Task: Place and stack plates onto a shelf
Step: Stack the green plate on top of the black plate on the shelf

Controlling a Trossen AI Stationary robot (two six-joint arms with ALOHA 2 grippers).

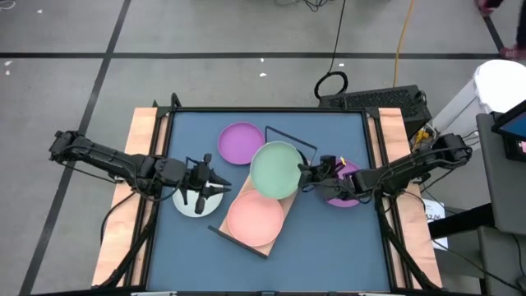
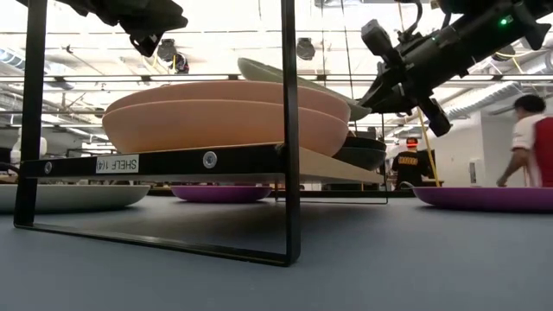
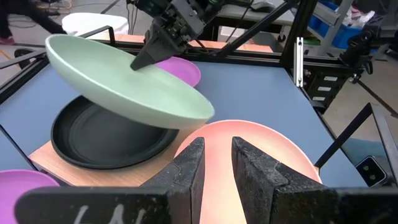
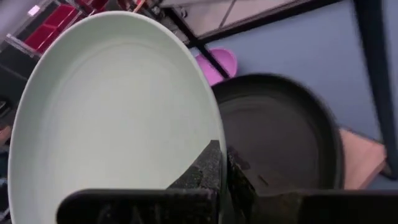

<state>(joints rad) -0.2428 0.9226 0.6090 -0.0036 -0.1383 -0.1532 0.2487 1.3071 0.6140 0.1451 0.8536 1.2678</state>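
The shelf (image 1: 220, 228), a wooden board in a black wire frame, lies aslant mid-table. Two stacked pink plates (image 2: 225, 112) sit on its near end and a black plate (image 3: 106, 134) on its far end. My right gripper (image 1: 306, 174) is shut on the pale green plate (image 1: 275, 170), which hangs tilted above the black plate. My left gripper (image 3: 217, 163) is open and hovers at the shelf's left side, over the white-grey plate (image 1: 187, 205). One purple plate (image 1: 241, 142) rests on the table beyond the shelf, another (image 1: 345, 196) under my right arm. My right gripper pinches the pale green plate by its rim (image 4: 208, 140) on the side toward the table's right, one finger on the inner face and one under it. The fingers come slanting down from the right. The plate is lifted clear and tilted, its held side lower, above the black plate.
The shelf's upright wire frame (image 2: 290, 130) stands at the near end and another wire loop (image 1: 292, 140) at the far end. A person (image 2: 529, 142) stands in the room beyond the table. Bare blue table surface (image 1: 329, 247) lies near the front right.
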